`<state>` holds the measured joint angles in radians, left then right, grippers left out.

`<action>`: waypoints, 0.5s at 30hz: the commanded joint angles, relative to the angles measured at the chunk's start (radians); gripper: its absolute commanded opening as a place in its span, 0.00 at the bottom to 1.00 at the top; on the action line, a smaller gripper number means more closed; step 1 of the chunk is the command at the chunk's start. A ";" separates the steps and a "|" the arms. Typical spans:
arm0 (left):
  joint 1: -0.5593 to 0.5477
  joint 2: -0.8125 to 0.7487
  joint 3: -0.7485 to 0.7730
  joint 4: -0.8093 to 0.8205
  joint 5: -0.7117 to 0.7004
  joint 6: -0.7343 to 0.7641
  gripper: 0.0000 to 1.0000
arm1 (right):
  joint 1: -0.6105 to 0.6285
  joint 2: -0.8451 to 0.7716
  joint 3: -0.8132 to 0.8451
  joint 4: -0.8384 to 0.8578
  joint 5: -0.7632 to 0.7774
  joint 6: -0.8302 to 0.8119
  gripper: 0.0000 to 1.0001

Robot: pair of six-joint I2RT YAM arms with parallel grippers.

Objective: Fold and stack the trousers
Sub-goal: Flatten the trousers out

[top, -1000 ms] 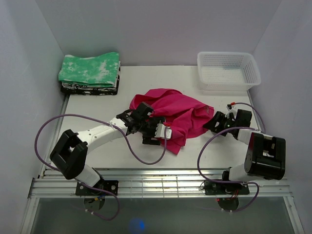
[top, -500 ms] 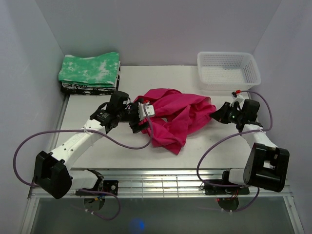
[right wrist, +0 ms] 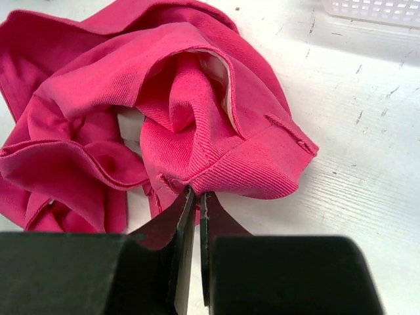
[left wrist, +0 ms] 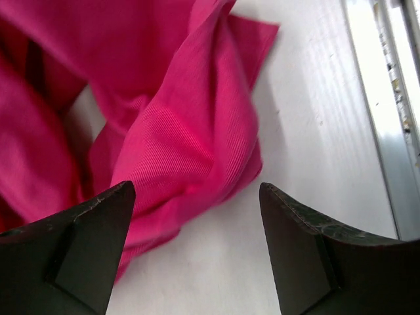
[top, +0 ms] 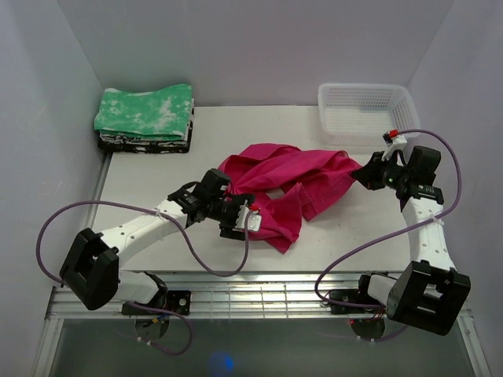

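The magenta-pink trousers (top: 291,177) lie crumpled in the middle of the white table (top: 157,188). My right gripper (top: 364,170) is at their right end, shut on a hemmed edge of the fabric (right wrist: 249,174), pinched at the fingertips (right wrist: 197,192). My left gripper (top: 245,221) hovers low at the front left of the heap, open, with bare table between its fingers (left wrist: 197,190). In the left wrist view a bunched fold of the trousers (left wrist: 177,138) lies just beyond and to the right of the left finger (left wrist: 92,223).
A white mesh basket (top: 368,112) stands at the back right. A folded green-and-white cloth (top: 145,110) rests on a dark stack at the back left. A metal rail (top: 259,294) runs along the front edge; walls close in the sides.
My right gripper shut on the trousers' edge and drew it right and back, stretching the cloth out. My left gripper swung to the back left, then came forward to the front fold.
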<state>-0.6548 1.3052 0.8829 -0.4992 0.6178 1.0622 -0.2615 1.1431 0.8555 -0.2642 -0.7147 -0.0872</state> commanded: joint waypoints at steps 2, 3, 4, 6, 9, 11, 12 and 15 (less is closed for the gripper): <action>-0.098 0.106 -0.002 0.076 0.000 0.068 0.84 | -0.007 -0.043 0.119 -0.090 -0.035 -0.126 0.08; -0.101 0.126 0.004 0.076 -0.001 0.071 0.82 | -0.010 -0.046 0.129 -0.108 -0.035 -0.150 0.08; -0.101 0.146 0.016 0.076 -0.003 0.074 0.79 | -0.010 -0.052 0.148 -0.125 -0.032 -0.172 0.08; -0.101 0.195 0.045 0.077 -0.018 0.052 0.59 | -0.018 -0.052 0.165 -0.167 -0.019 -0.238 0.08; -0.101 0.203 0.068 0.073 0.002 -0.026 0.40 | -0.038 -0.040 0.197 -0.202 -0.009 -0.302 0.08; -0.103 0.178 0.076 0.044 0.016 -0.053 0.30 | -0.042 -0.022 0.229 -0.222 -0.006 -0.330 0.08; -0.103 0.137 0.080 0.027 0.022 -0.077 0.14 | -0.048 -0.016 0.237 -0.237 -0.005 -0.342 0.08; -0.097 -0.002 0.117 -0.064 0.065 -0.138 0.00 | -0.064 0.001 0.254 -0.254 0.003 -0.388 0.08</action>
<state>-0.7582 1.4788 0.9321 -0.4919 0.5968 1.0031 -0.3061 1.1347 1.0462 -0.4992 -0.7097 -0.3874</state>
